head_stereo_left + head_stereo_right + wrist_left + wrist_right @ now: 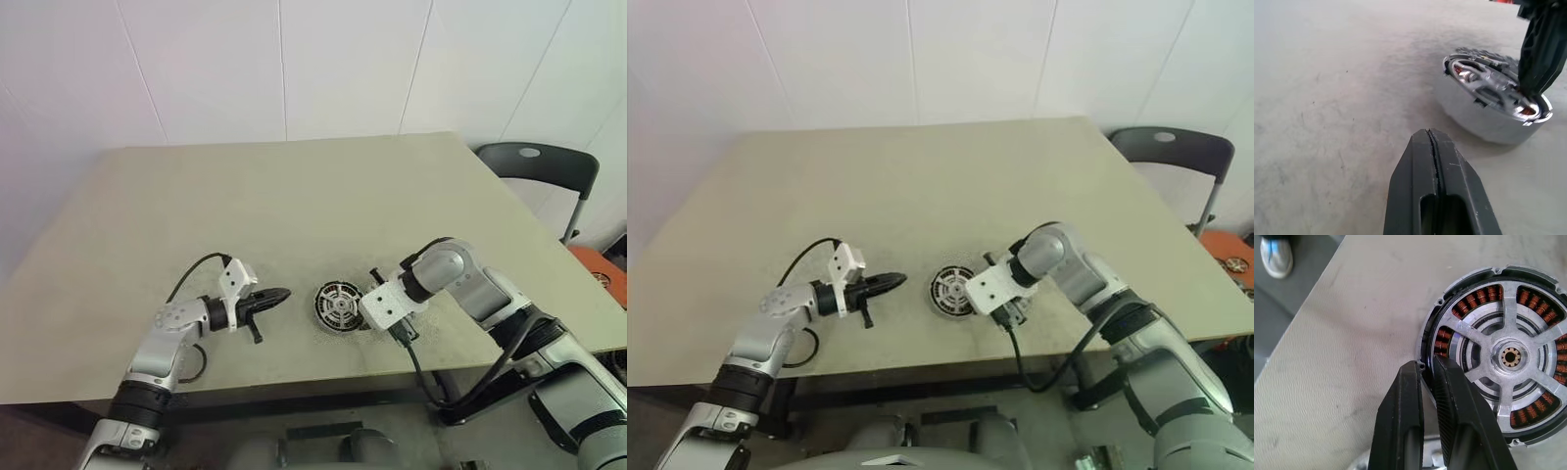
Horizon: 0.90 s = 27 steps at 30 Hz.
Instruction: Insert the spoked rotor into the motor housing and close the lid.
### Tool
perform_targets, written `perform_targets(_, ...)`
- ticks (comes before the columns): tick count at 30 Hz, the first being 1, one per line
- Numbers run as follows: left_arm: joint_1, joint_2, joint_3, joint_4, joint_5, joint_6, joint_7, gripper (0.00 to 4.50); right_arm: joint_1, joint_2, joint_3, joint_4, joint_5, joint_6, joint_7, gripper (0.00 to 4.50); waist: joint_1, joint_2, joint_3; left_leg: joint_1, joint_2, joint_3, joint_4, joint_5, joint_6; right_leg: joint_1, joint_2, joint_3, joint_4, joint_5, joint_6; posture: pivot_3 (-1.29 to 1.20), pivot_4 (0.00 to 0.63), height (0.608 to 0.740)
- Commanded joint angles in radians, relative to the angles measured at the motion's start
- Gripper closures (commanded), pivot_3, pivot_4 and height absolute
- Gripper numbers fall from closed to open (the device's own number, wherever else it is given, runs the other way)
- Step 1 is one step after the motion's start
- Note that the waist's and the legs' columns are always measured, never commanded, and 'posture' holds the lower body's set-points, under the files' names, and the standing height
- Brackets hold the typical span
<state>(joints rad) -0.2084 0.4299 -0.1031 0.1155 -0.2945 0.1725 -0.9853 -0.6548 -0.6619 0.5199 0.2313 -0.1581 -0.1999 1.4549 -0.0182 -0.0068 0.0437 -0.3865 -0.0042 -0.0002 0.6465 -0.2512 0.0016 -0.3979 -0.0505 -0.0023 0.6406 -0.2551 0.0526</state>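
The motor housing point(340, 306) lies flat near the table's front edge, its copper windings point(1444, 340) in a ring. The spoked rotor point(1469, 335) sits inside it, silver spokes running to a small central hub. My right gripper point(1425, 366) comes down at the housing's right side and is shut on its rim, one finger on either side. My left gripper point(284, 293) hovers a little to the left of the housing, pointing at it, shut and holding nothing; its tips point(1430, 134) are pressed together. The lid lies just right of the housing, mostly hidden under my right gripper.
The grey table point(294, 196) stretches bare behind the housing; its front edge runs just below both grippers. A dark chair point(539, 162) stands off the right corner with an orange object point(598, 264) beside it. A shoe point(1276, 254) shows on the floor.
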Motion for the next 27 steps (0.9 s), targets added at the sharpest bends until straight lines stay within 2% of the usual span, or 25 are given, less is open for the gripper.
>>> perform_targets(1, 0.002, 0.017, 0.009, -0.047, -0.017, 0.008, -0.017, 4.5, 0.01, 0.03, -0.002, 0.052, -0.001, 0.027, -0.024, 3.48, 0.0, 0.0, 0.0, 0.001, 0.0, 0.0, 0.0, 0.0, 0.0, 0.001, 0.0, 0.0, 0.0, 0.0, -0.001, 0.0, 0.0, 0.74)
perform_targets(6, -0.018, 0.02, -0.003, -0.031, 0.01, -0.009, -0.016, 4.5, 0.009, 0.052, -0.048, 0.05, 0.054, 0.092, -0.025, 1.94, -0.003, 0.0, 0.001, 0.013, 0.002, 0.0, -0.002, -0.002, -0.003, 0.006, 0.0, -0.003, 0.0, 0.0, -0.001, 0.0, 0.0, 0.74)
perform_targets(9, -0.03, 0.01, -0.007, -0.014, 0.024, -0.024, -0.005, 4.5, -0.009, 0.056, -0.107, 0.012, 0.14, 0.2, -0.016, 1.94, -0.002, 0.001, 0.001, 0.013, 0.002, 0.0, -0.002, -0.002, -0.003, 0.006, -0.001, -0.004, 0.0, 0.0, -0.001, 0.0, 0.0, 0.74)
perform_targets(12, -0.027, -0.003, -0.02, -0.006, 0.038, -0.035, 0.001, 4.5, -0.018, 0.06, -0.204, -0.047, 0.271, 0.421, -0.028, 1.94, 0.006, 0.001, 0.002, 0.012, 0.002, 0.0, -0.001, -0.001, -0.001, 0.003, -0.003, -0.007, 0.002, 0.003, -0.005, 0.0, 0.0, 0.74)
perform_targets(16, -0.026, -0.017, -0.031, 0.009, 0.052, -0.051, 0.015, 4.5, 0.015, 0.089, -0.367, -0.145, 0.464, 0.788, -0.137, 1.94, 0.012, 0.001, 0.001, 0.005, 0.001, 0.0, -0.002, -0.001, -0.001, -0.005, -0.004, -0.007, 0.003, 0.004, -0.005, 0.0, 0.0, 0.74)
perform_targets(18, -0.028, -0.022, -0.034, 0.022, 0.06, -0.06, 0.02, 4.5, 0.057, 0.115, -0.469, -0.219, 0.59, 0.994, -0.216, 1.94, 0.02, 0.001, 0.001, -0.003, 0.001, 0.0, -0.002, -0.001, -0.001, -0.013, -0.005, -0.007, 0.004, 0.004, -0.005, 0.0, 0.0, 0.74)
perform_targets(22, -0.027, -0.033, -0.043, 0.039, 0.07, -0.075, 0.025, 4.5, 0.196, 0.162, -0.69, -0.397, 0.856, 1.346, -0.36, 1.94, 0.036, 0.001, 0.001, -0.006, 0.001, 0.0, -0.002, -0.002, -0.003, -0.015, -0.007, -0.007, 0.003, 0.004, -0.005, 0.0, 0.0, 0.74)
perform_targets(27, -0.04, -0.047, -0.059, 0.076, 0.08, -0.095, 0.02, 4.5, 0.34, 0.156, -0.9, -0.521, 1.073, 1.617, -0.491, 1.94, 0.032, 0.002, 0.001, -0.007, -0.001, 0.001, -0.002, -0.002, -0.003, -0.014, -0.01, -0.008, -0.002, 0.004, -0.005, 0.0, 0.0, 0.74)
